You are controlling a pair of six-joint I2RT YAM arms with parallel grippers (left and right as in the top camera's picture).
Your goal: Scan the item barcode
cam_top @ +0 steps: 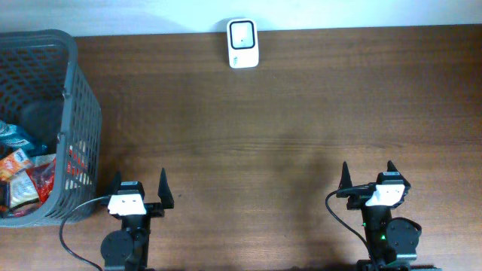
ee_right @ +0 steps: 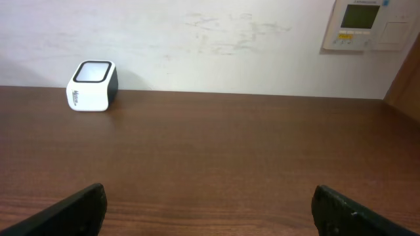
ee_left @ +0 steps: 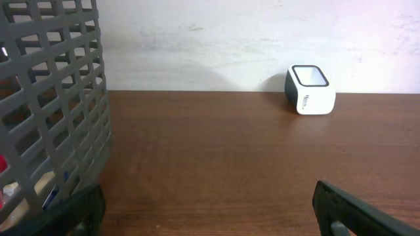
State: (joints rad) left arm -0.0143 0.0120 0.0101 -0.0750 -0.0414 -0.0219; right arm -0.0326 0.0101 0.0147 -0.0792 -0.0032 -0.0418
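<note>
Opening step, nothing picked: left gripper (cam_top: pixel 140 184) and right gripper (cam_top: pixel 369 177) both gape empty. Snack packets (cam_top: pixel 19 184) lie in the basket (cam_top: pixel 75 98) just left of the left fingers (cam_top: pixel 164 192), with the scanner (cam_top: pixel 242 44) far ahead. Next call, likely: reach in and grab one.

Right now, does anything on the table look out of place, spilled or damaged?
Nothing stands out. The scanner sits upright at the far edge, and the basket stands on the left with the packets inside it, none spilled.
</note>
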